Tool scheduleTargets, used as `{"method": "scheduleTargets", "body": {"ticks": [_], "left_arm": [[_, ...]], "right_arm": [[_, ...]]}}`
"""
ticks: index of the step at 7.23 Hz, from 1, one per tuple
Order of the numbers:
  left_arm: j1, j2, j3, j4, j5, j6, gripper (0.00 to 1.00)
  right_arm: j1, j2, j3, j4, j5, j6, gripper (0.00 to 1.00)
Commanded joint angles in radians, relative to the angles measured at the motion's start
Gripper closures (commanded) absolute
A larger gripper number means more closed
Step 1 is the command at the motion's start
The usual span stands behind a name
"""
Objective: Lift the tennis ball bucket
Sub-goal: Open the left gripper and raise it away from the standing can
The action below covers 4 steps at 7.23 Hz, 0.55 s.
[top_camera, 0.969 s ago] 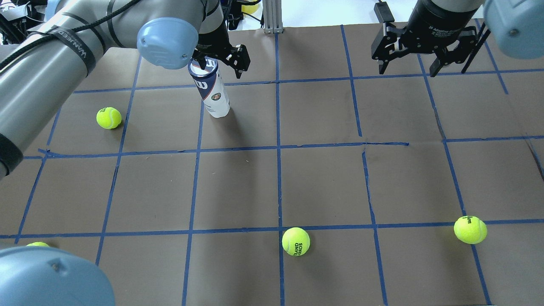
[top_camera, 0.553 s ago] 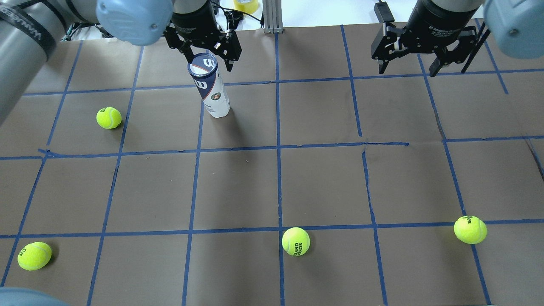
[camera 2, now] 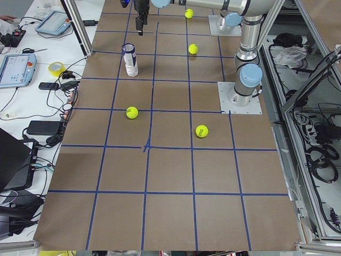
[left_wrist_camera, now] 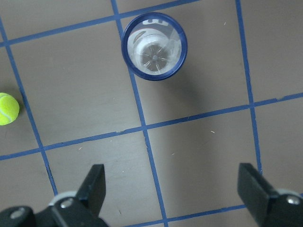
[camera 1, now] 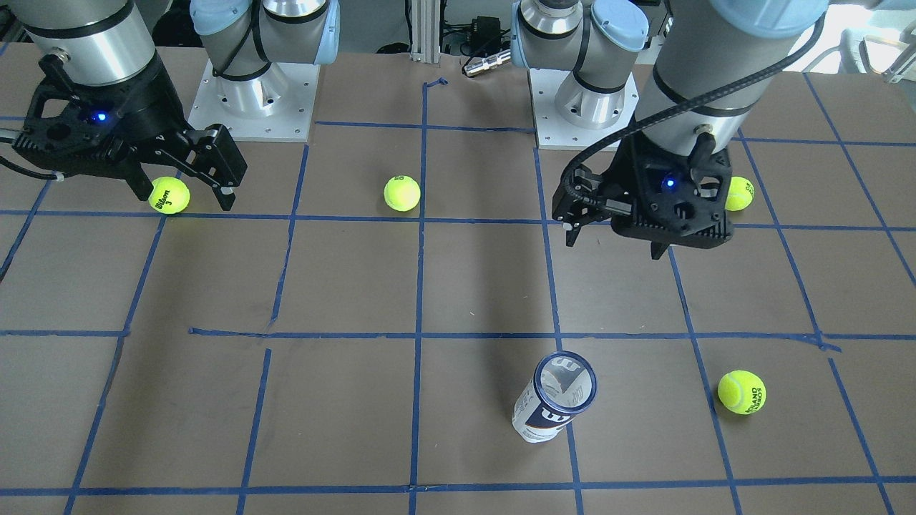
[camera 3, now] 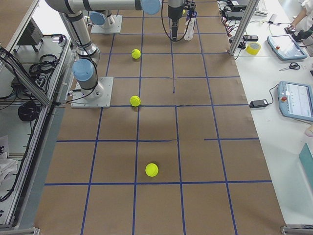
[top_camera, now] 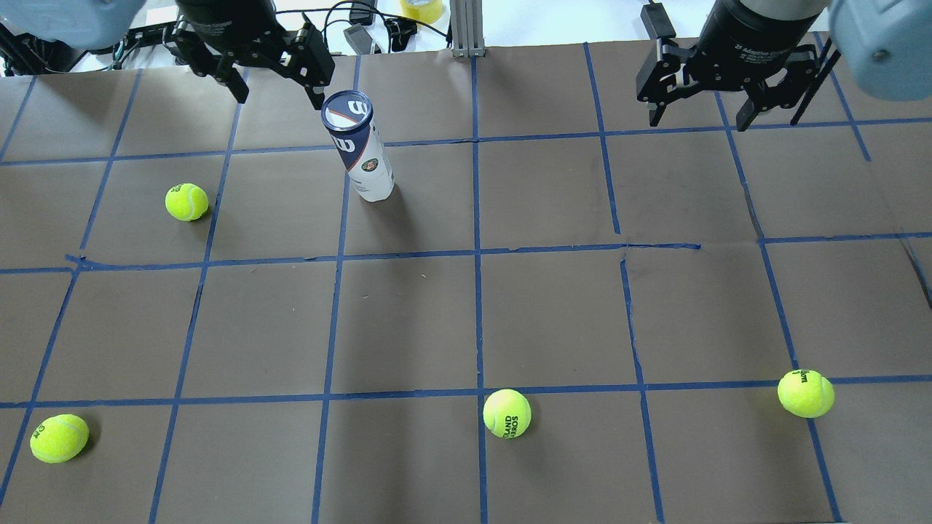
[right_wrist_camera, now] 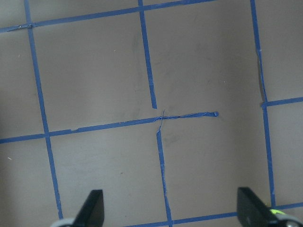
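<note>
The tennis ball bucket [top_camera: 362, 149], a white and navy tube with a "W" logo, stands upright on the brown table at the far left-centre. It also shows in the front view [camera 1: 554, 397] and from above in the left wrist view [left_wrist_camera: 154, 46]. My left gripper [top_camera: 277, 91] is open and empty. It hangs above the table, to the left of the tube's top and apart from it, and it also shows in the front view [camera 1: 614, 243]. My right gripper [top_camera: 699, 116] is open and empty, high over the far right.
Loose tennis balls lie at the left [top_camera: 186, 201], near left [top_camera: 60, 438], near centre [top_camera: 507, 413] and near right [top_camera: 805, 393]. An aluminium post [top_camera: 466, 29] and a yellow tape roll [top_camera: 421, 9] stand past the far edge. The arm bases [camera 1: 250, 93] [camera 1: 580, 100] sit on the robot's side.
My left gripper was near the tube's top; it has pulled away to the left, still open. The tube has not moved. The right arm has not moved.
</note>
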Motion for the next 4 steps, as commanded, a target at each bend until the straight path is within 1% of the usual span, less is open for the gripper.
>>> {"method": "scheduleTargets", "body": {"ticks": [1,4], "left_arm": [[0.044,0.085,-0.067,-0.048,0.006,-0.080,0.00],[0.061,0.194,-0.225,-0.029,0.015,-0.137,0.00]], "right_arm": [[0.000,0.001,0.000,0.000,0.001,0.000,0.00],[0.000,-0.002,-0.002,0.000,0.002,0.003,0.00]]}}
